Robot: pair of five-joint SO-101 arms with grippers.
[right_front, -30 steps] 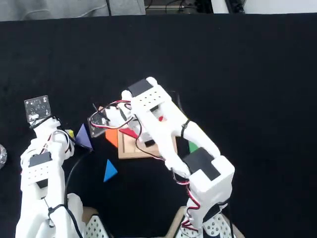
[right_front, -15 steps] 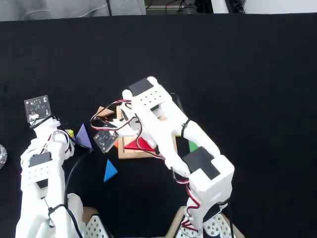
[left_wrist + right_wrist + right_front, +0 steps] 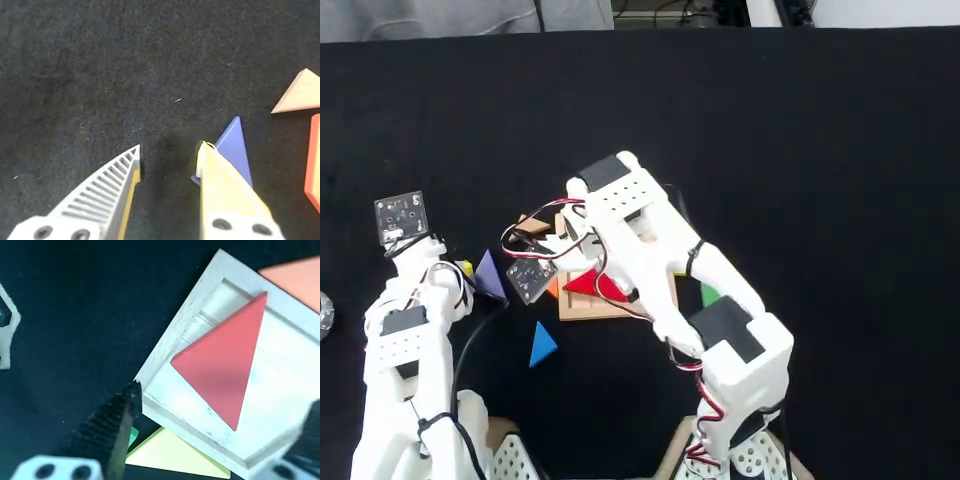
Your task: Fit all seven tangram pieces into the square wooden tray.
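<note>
The right fingers [image 3: 112, 415] stand apart and hold nothing, over the square wooden tray [image 3: 185, 327]. The red triangle [image 3: 225, 365] lies flat inside it. The left fingers [image 3: 220, 180] are also apart, low over the tabletop [image 3: 100, 60], just beside the purple triangle [image 3: 235, 150].

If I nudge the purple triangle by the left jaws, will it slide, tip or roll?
The purple triangle looks flat and rigid, so it should slide, not roll. Lying flush on the dark fuzzy mat, it may drag a little.
</note>
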